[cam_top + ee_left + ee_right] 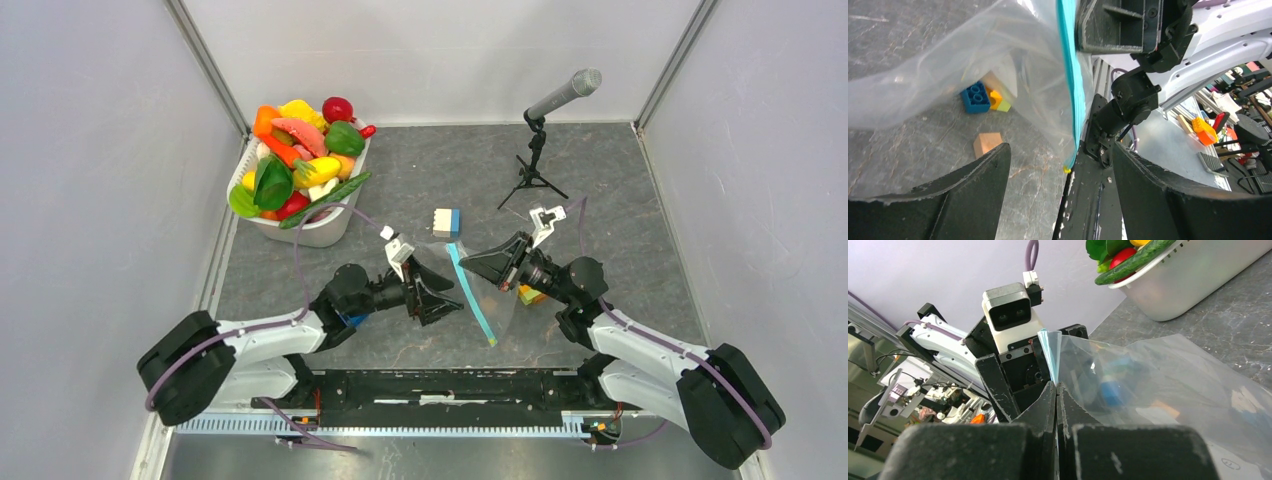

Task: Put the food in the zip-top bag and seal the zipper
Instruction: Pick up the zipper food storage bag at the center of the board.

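Observation:
The clear zip-top bag (503,308) hangs between my two grippers, its light-blue zipper (473,297) running from far to near. My right gripper (464,262) is shut on the zipper's upper end; in the right wrist view the jaws (1056,386) meet on the blue strip (1050,350). My left gripper (456,298) is open, its fingers just short of the zipper; in the left wrist view (1062,147) the teal strip (1071,80) hangs just above the gap, untouched. The food (300,155) is piled in the white tub (325,228) at the far left.
A white-and-blue block (446,222) lies just beyond the bag. Coloured blocks (980,97) and a tan wooden cube (987,143) lie under the bag. A microphone on a small tripod (540,145) stands at the far right. Grey walls enclose the table.

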Controlling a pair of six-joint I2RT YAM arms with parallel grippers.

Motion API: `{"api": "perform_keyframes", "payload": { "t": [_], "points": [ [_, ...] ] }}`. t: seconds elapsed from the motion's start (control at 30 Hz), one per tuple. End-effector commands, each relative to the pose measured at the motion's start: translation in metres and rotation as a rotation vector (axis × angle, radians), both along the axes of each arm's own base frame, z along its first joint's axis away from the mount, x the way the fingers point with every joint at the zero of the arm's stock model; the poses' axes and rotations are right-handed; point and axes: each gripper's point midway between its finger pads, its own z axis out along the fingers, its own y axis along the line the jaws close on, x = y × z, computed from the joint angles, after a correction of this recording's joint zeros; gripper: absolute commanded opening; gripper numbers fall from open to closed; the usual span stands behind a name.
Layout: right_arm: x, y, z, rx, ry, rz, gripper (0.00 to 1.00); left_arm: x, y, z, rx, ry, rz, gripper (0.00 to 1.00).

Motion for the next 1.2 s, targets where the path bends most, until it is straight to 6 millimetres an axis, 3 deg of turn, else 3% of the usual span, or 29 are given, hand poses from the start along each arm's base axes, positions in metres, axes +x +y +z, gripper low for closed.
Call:
{"api": "perform_keyframes", "payload": {
  "t": [0.0,0.17,0.27,0.33,0.53,0.57,0.7,0.87,1.1,1.17],
  "points": [
    [-0.003,-0.005,0.023,0.079,-0.036,-0.004,0.00,-0.004,-0.016,0.046,-0.149,-0.078,-0.068,0.80],
    [-0.004,-0.005,0.026,0.106,-0.019,0.003,0.00,-0.007,-0.037,0.034,-0.115,-0.066,-0.111,0.76],
    [-0.001,-0.007,0.030,0.129,-0.018,-0.019,0.00,-0.012,-0.046,0.031,-0.113,-0.061,-0.136,0.66],
    [0.004,-0.009,0.030,0.133,-0.008,-0.050,0.00,-0.017,-0.048,0.028,-0.104,-0.062,-0.138,0.59],
    [0.015,-0.015,0.037,0.190,0.032,-0.112,0.00,-0.027,-0.050,0.008,0.005,-0.119,-0.042,0.60],
    [0.015,-0.015,0.039,0.196,0.035,-0.109,0.00,-0.026,-0.050,0.006,0.015,-0.123,-0.024,0.54],
    [0.018,-0.020,0.041,0.230,0.069,-0.141,0.00,-0.015,-0.045,-0.002,0.036,-0.116,0.056,0.27],
    [0.021,-0.023,0.033,0.203,0.085,-0.171,0.00,-0.002,-0.032,-0.001,0.091,-0.144,0.153,0.04],
    [0.027,-0.033,0.009,0.143,0.108,-0.258,0.03,0.010,-0.015,0.005,0.187,-0.201,0.229,0.02],
    [0.029,-0.031,0.004,0.099,0.094,-0.260,0.13,0.014,-0.008,0.002,0.254,-0.213,0.256,0.02]
  ]
}}
